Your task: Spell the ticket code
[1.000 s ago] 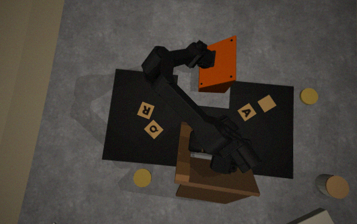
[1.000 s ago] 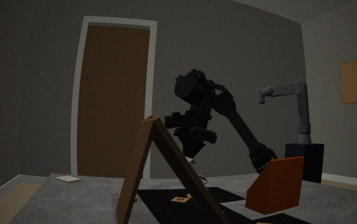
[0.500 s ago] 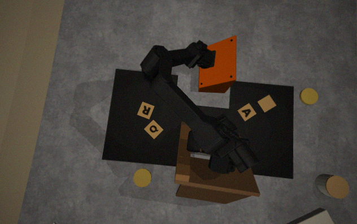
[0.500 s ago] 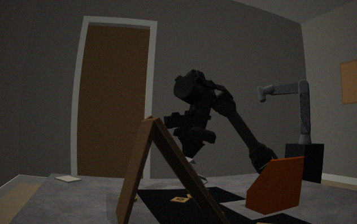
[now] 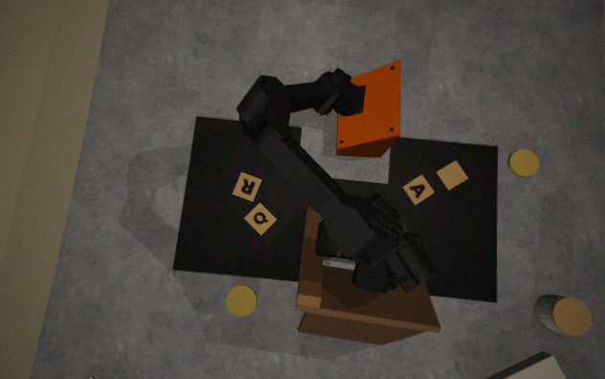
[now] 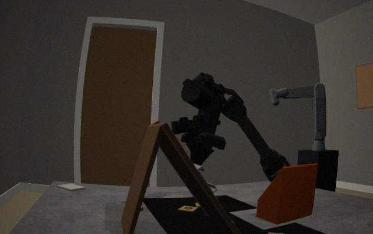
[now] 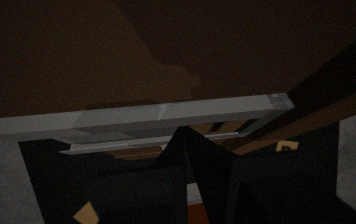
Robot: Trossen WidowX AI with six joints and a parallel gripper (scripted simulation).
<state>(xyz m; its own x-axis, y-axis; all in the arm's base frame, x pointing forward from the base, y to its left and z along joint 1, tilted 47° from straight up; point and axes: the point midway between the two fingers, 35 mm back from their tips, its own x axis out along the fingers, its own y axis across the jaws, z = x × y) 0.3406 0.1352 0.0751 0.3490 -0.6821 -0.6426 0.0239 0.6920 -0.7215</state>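
The brown board (image 5: pixel 407 306) (image 6: pixel 137 183) leans as an A-frame. Its pale grey letter rail (image 5: pixel 339 263) (image 7: pixel 215 109) runs across the wrist view. Inside the rail, toward its right end there, tan tile surface (image 7: pixel 234 127) with dark marks shows; its letter is unreadable. My gripper (image 7: pixel 183 130) is shut and empty, its tips close before the rail; the arm hides them in the top view. Tile R (image 5: pixel 247 187) (image 7: pixel 294 145) and tile Q (image 5: pixel 260 218) (image 6: pixel 187 208) lie left on the mat. Tile A (image 5: pixel 418 189) and a plain-faced tile (image 5: pixel 452 175) lie right. No ticket print is readable.
The black mat (image 5: pixel 211 249) lies under the tiles. An orange wedge block (image 5: pixel 378 105) (image 6: pixel 298 195) stands behind, near the arm's base. Yellow discs (image 5: pixel 241 300) (image 5: pixel 524 163) lie beside the mat. A round tan-topped cylinder (image 5: pixel 571 316) stands at the right, and a pale slab (image 5: pixel 536 370) lies at the lower right.
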